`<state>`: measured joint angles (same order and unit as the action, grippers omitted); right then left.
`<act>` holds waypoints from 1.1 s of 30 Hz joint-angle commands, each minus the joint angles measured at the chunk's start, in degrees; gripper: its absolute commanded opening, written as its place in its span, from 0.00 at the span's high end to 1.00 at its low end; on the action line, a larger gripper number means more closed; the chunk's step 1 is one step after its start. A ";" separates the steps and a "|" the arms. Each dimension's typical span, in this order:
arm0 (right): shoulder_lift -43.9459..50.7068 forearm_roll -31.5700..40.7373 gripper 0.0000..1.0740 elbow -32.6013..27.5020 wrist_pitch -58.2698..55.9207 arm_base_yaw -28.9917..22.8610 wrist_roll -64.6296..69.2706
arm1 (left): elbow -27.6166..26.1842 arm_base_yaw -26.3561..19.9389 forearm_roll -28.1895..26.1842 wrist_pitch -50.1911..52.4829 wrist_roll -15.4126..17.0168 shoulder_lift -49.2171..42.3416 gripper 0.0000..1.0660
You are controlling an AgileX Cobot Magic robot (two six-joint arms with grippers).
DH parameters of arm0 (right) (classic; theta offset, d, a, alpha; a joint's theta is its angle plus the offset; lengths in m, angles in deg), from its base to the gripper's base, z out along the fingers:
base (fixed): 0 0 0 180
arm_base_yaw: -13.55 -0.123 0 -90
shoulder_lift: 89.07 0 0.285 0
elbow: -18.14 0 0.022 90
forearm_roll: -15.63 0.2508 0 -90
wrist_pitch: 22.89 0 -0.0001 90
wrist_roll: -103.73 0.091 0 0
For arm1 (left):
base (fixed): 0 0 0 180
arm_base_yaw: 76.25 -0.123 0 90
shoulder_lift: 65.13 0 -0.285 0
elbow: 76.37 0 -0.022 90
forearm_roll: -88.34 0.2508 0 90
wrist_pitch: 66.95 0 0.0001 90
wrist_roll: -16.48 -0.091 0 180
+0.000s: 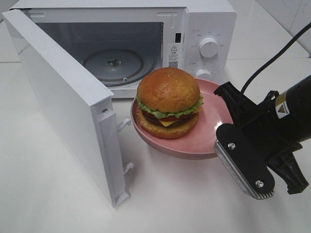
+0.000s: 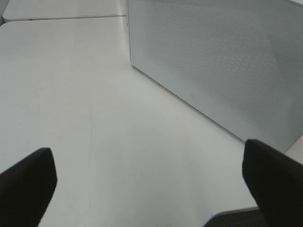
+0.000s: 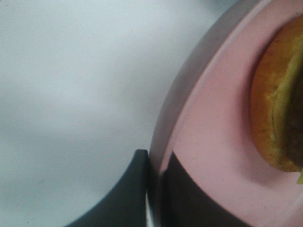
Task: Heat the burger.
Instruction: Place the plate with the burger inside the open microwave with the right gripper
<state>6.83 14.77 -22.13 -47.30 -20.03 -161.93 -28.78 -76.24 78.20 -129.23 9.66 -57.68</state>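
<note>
With the microwave door (image 1: 63, 102) open, our right tool (image 3: 156, 157) grips the rim of the pink plate (image 1: 214, 127), the burger (image 1: 168, 102) sitting just beyond its tips, short of the cavity (image 1: 97, 41); our left tool (image 2: 150, 172) hangs released, so we judge loading, shutting and starting remain.

The white table (image 1: 184, 206) bears a white microwave (image 1: 214, 29), its door (image 1: 58, 97) swung wide open.

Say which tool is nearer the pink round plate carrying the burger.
Right. The right tool clamps the rim of the pink round plate; the left tool hangs open beside the white microwave, plate out of its view.
</note>
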 commanded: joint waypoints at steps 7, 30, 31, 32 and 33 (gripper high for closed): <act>-1.89 0.86 1.00 5.10 3.21 0.17 -0.63 | 0.00 0.11 -0.29 0.80 -0.11 -0.92 0.06; -11.57 2.01 1.00 14.55 3.50 -2.58 -0.11 | 0.00 0.11 -0.29 0.80 -0.11 -0.92 0.06; -12.61 2.01 1.00 15.99 3.50 -2.58 -0.11 | 0.00 0.11 -0.29 0.80 -0.11 -0.92 0.06; -13.75 2.01 1.00 17.30 3.44 -2.58 -0.11 | 0.00 0.11 -0.29 0.80 -0.11 -0.92 0.06; -13.75 2.01 1.00 17.30 3.44 -2.58 -0.11 | 0.00 0.11 -0.29 0.80 -0.11 -0.92 0.06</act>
<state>-6.75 16.14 -6.71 -47.24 -22.38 -161.87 -28.78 -76.24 78.20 -129.23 9.66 -57.68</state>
